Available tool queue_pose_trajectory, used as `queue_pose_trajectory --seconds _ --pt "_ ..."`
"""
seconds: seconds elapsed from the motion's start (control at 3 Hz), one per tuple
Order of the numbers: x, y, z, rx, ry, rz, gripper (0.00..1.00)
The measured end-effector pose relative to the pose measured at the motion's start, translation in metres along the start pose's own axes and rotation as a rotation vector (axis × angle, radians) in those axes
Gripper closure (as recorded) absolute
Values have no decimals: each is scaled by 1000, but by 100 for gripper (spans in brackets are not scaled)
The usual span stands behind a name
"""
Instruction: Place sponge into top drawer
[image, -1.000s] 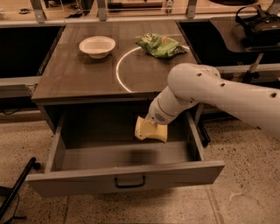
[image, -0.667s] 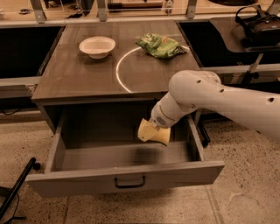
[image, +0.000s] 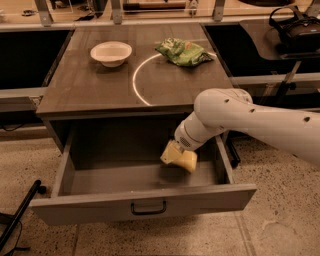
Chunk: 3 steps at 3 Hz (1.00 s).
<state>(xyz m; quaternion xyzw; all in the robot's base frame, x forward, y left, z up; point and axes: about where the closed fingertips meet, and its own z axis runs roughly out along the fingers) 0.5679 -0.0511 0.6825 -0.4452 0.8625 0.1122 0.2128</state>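
1. Inside the open top drawer, toward its right side: gripper, at the tip of the arm, open at the sponge. The clamp itself is mostly hidden between wrist and sponge.
2. Sponge: pale yellow block, tilted, left end higher than right end. It is on the drawer floor, with a shadow on the floor beneath it, near the right wall and about midway between back and front panel.
3. Arm: white, thick, entering from the right edge of the view. The forearm runs leftward and slightly upward to a rounded elbow-like joint level with the front edge of the counter. From there the wrist bends down and to the left, over the drawer's right wall and into the cavity.
4. Top drawer: grey, wide, shallow, pulled well out. Flat front panel nearest the camera, with a small dark handle at its centre. The floor holds nothing but the sponge and its shadow.
5. Counter above the drawer: dark wood-grain top with a white curved line marked on it.
6. White bowl: upright, on the counter's rear left.
7. Green snack bag: crumpled, on the counter's rear right, well apart from the bowl.
8. Floor: speckled, pale.
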Motion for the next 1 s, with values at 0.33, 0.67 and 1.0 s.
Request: queue_pose_trajectory --seconds 0.33,0.67,1.0 --pt "4 -4 -7 13 -13 18 0" --pt "17 -9 -43 8 -50 22 0" --pt "39 -12 -78 -60 -91 22 0"
